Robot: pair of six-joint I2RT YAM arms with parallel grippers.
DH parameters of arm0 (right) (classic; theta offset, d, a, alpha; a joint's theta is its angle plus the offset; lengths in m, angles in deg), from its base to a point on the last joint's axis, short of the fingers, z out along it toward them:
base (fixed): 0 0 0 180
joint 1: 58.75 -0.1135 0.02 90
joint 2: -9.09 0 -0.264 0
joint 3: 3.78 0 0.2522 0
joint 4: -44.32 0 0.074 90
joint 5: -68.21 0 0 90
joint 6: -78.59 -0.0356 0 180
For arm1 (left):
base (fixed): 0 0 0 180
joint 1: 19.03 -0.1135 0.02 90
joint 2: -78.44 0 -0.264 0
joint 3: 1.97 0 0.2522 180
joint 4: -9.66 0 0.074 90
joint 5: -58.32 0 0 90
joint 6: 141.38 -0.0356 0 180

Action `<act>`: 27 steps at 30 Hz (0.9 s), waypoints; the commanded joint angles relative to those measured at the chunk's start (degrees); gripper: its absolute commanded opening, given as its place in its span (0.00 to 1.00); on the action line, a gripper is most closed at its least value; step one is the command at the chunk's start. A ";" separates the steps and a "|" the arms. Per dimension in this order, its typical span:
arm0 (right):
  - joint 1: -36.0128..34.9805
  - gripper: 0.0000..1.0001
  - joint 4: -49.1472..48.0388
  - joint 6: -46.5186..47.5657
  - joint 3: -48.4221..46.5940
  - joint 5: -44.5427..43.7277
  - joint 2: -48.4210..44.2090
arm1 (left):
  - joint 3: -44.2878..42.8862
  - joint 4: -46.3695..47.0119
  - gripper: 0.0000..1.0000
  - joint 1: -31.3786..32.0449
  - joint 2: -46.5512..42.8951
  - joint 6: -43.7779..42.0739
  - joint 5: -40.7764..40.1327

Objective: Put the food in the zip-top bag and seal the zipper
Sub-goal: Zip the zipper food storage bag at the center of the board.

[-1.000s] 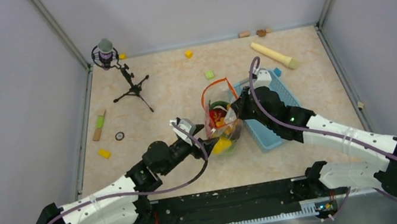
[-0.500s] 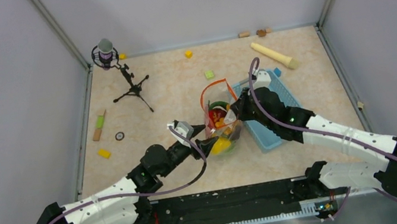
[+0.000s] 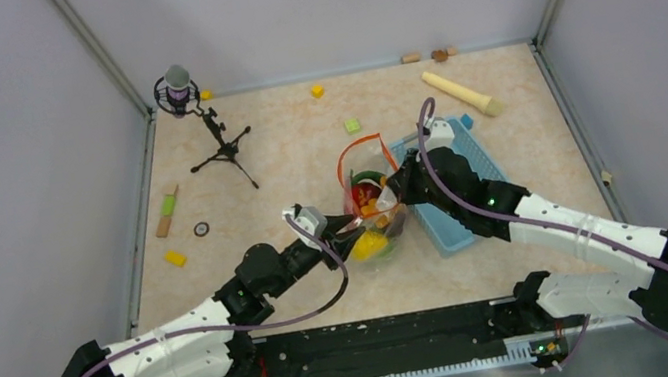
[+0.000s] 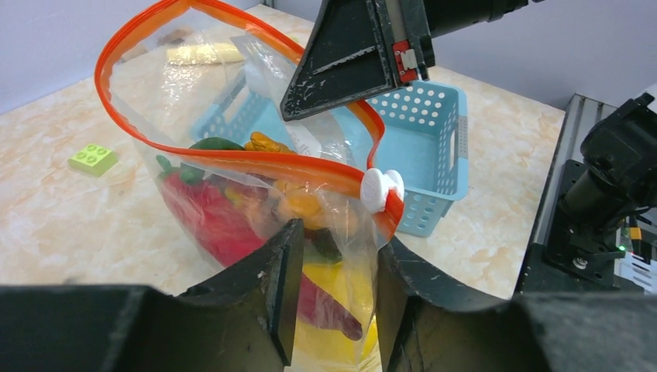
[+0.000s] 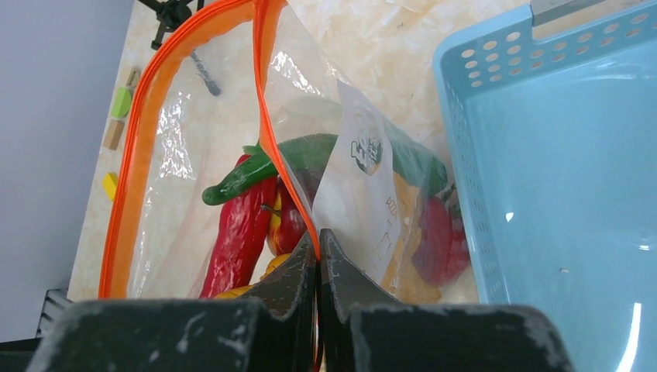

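While the two arms reach in from the black rail (image 3: 383, 333) at the near edge, a beige marbled desk (image 3: 283, 146) boxed in by pale grey walls (image 3: 332, 7) carries the scene. Nearest, the left pincer (image 4: 335, 240) is released, its fingers (image 4: 271, 271) spread on either side of the top edge of the zip-top bag (image 3: 373, 215), which lies about mid-desk against the left side of a light-blue mesh basket (image 4: 457, 139). The right pincer (image 5: 318, 236) is clenched on the bag's zipper (image 4: 232, 159).

The bag's long axis runs near to far, its closed bottom toward the near edge and its gaping mouth tilted up toward the far edge. The orange-red zipper forms an open loop, with the white slider (image 4: 381, 188) at its near end. The food (image 5: 240, 232) is inside: a red chili, a green piece, orange bits and a yellow lemon (image 3: 371, 243) at the bottom.

Beyond lie a green brick (image 3: 352, 126), a yellow cube (image 3: 318, 91) and, toward the far right corner, a beige wooden stick (image 3: 462, 92). A microphone on a tripod (image 3: 178, 81) stands in the far left corner.
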 commanded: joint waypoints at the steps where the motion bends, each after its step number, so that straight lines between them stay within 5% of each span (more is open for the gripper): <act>1: 0.66 0.00 -1.58 0.82 -0.41 0.82 -0.86 | -1.43 1.89 0.39 -0.16 0.25 -0.46 3.32; 5: 0.60 0.00 -2.17 3.69 -0.54 1.62 -1.28 | -1.74 1.36 0.12 -0.09 0.09 -0.50 2.82; 7: 0.61 0.09 -3.91 9.14 -0.71 3.55 -1.81 | -1.99 0.60 0.00 -0.15 -0.16 -0.51 2.28; 16: 0.60 0.76 -10.51 42.43 -3.59 20.89 -5.34 | -1.09 -1.57 0.00 -0.09 -4.19 -2.56 4.39; 27: 0.59 0.82 -0.11 69.92 -7.87 53.35 -7.49 | -1.72 -8.48 0.00 -0.11 -13.19 -8.43 0.92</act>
